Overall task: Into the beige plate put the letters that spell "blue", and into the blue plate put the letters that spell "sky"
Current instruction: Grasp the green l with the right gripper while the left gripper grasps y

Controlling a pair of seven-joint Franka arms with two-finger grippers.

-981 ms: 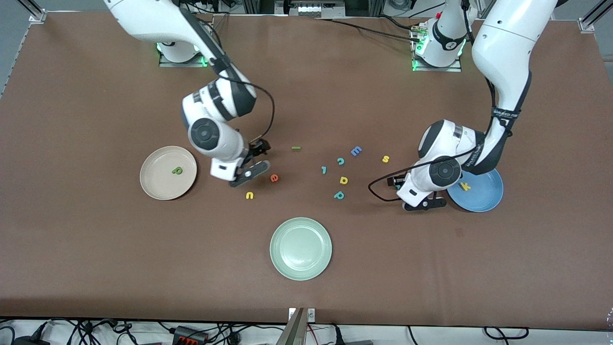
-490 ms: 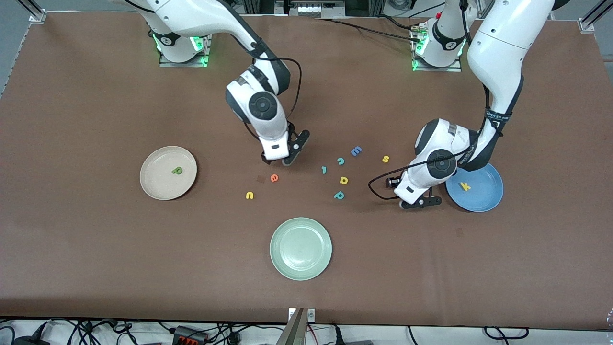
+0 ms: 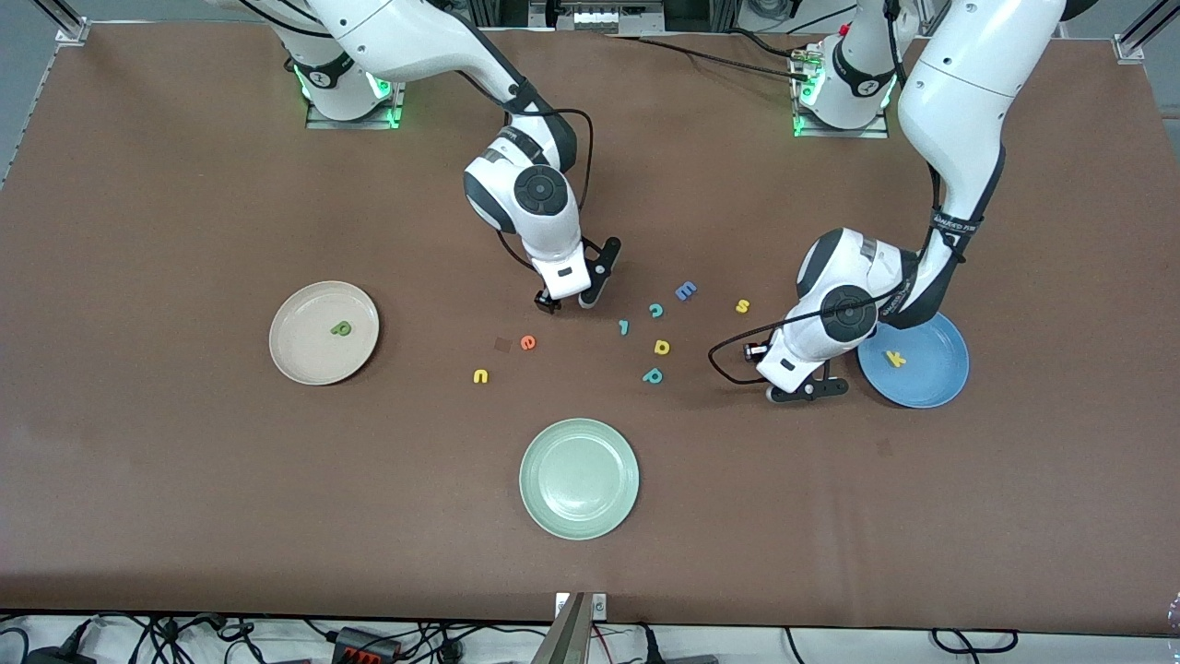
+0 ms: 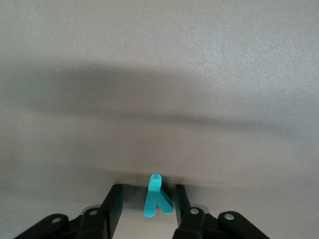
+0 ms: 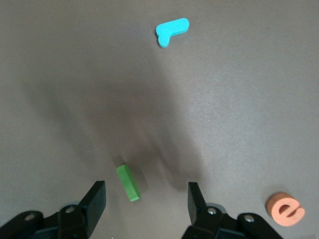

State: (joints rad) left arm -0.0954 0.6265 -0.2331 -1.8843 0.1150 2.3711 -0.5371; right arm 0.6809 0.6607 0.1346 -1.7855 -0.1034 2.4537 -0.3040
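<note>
I see the olive-green "l" lying flat on the table, its long axis running slantwise across the gap of the right gripper. Those jaws stand spread, with the bar between them, nearer one finger than the other and touching neither. The orange "e" lies flat just outside one right finger; a teal letter lies well ahead of the jaws.

The left gripper has the teal "y" lying flat between its jaws, stem slanted. One finger looks against it, the other stands a little off, so I read these jaws as partly spread, not yet pinching.

From the front, the yellow "u" sits near the "e". The yellow "s" lies between the two grippers. The green "b" rests in the beige plate, the yellow "k" in the blue plate. A pale green plate lies nearest the camera.
</note>
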